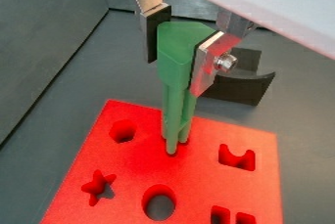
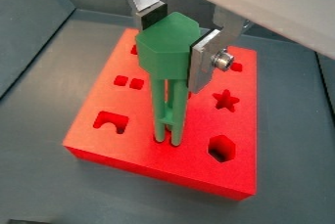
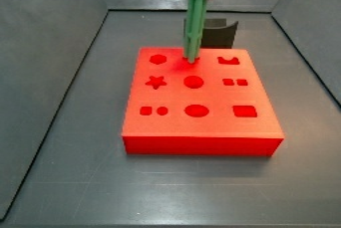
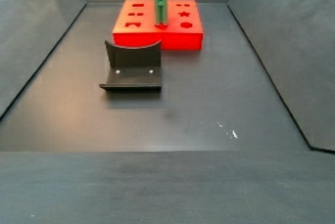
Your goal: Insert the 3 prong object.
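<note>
A: Where does the gripper [image 1: 182, 40] sit?

B: Above the red block [image 3: 200, 113], which lies toward one end of the grey floor [image 4: 183, 120]. In both wrist views the gripper's silver fingers [image 2: 206, 56] are clamped on the broad upper end of the green peg [image 2: 167, 81].

A: And the peg itself?

B: It stands upright, rods pointing down. In both wrist views the rod tips meet the block's top face at a small hole. In a side view the peg [image 3: 194, 18] comes down near the block's middle, close to its far edge. Whether the tips are inside the hole or just touching it cannot be told.

A: Anything else on the floor?

B: The dark fixture [image 4: 132, 67]. In a side view it stands just beside the block [image 4: 157, 24], between it and the open middle of the floor. The block's other shaped holes, a star [image 3: 156, 83] among them, are unfilled.
</note>
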Tool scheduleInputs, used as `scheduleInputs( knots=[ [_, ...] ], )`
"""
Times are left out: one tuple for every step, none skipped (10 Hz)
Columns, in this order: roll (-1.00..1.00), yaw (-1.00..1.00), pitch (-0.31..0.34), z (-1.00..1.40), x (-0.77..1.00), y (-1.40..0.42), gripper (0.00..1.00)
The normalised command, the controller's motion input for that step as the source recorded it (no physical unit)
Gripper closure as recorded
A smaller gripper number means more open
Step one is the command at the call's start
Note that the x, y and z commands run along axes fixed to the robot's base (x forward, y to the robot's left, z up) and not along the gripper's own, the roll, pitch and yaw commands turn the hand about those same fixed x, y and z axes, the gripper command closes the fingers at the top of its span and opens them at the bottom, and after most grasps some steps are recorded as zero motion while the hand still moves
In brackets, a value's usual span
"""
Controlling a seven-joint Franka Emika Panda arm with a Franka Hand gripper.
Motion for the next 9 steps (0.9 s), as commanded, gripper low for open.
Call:
scheduleInputs(
  knots=[
    [-0.04, -0.04, -0.059, -0.26, 0.0, 0.0, 1.0],
    [-0.03, -0.04, -0.033, -0.27, 0.04, 0.0, 1.0],
    [0.0, -0.04, -0.001, -0.42, 0.06, 0.0, 1.0],
    [0.0, -0.1, 0.0, -0.59, 0.0, 0.0, 1.0],
    [0.02, -0.1, 0.0, -0.72, 0.0, 0.0, 1.0],
    [0.0, -0.11, 0.01, -0.8, 0.0, 0.0, 1.0],
    [0.0, -0.13, 0.004, -0.8, 0.0, 0.0, 1.0],
    [0.04, -0.12, 0.0, -0.71, 0.0, 0.0, 1.0],
    [0.0, 0.0, 0.011, -0.03, 0.0, 0.0, 1.0]
  ],
)
